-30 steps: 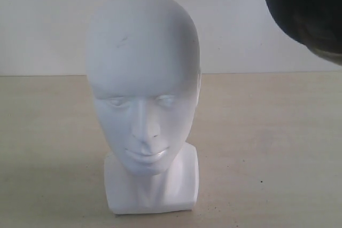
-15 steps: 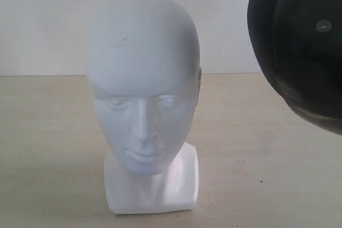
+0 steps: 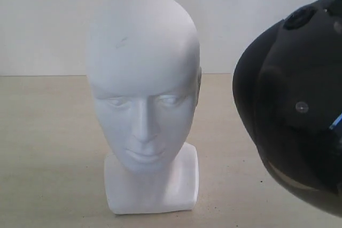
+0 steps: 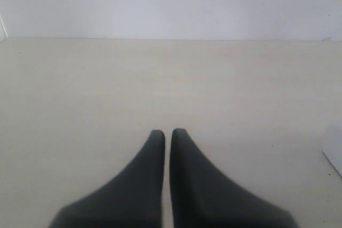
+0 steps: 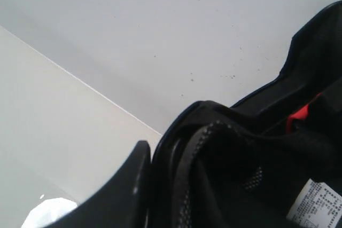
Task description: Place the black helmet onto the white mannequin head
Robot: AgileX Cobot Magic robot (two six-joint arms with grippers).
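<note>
The white mannequin head (image 3: 143, 84) stands upright on its squarish base on the beige table, facing the exterior camera. The black helmet (image 3: 291, 116) hangs in the air to its right, apart from it, its shell towards the camera. In the right wrist view my right gripper (image 5: 160, 172) is shut on the black helmet's rim (image 5: 181, 148): one dark finger lies outside the shell and the padded lining (image 5: 251, 158) fills the rest. A bit of the white mannequin head (image 5: 51, 212) shows low in that view. My left gripper (image 4: 167, 132) is shut and empty above bare table.
A plain white wall (image 3: 240, 20) stands behind the beige table (image 3: 48, 148). A white edge (image 4: 335, 150) shows at the side of the left wrist view.
The black helmet has come down and to the left from the upper right corner of the exterior view, now level with the head's face. The head has not moved.
</note>
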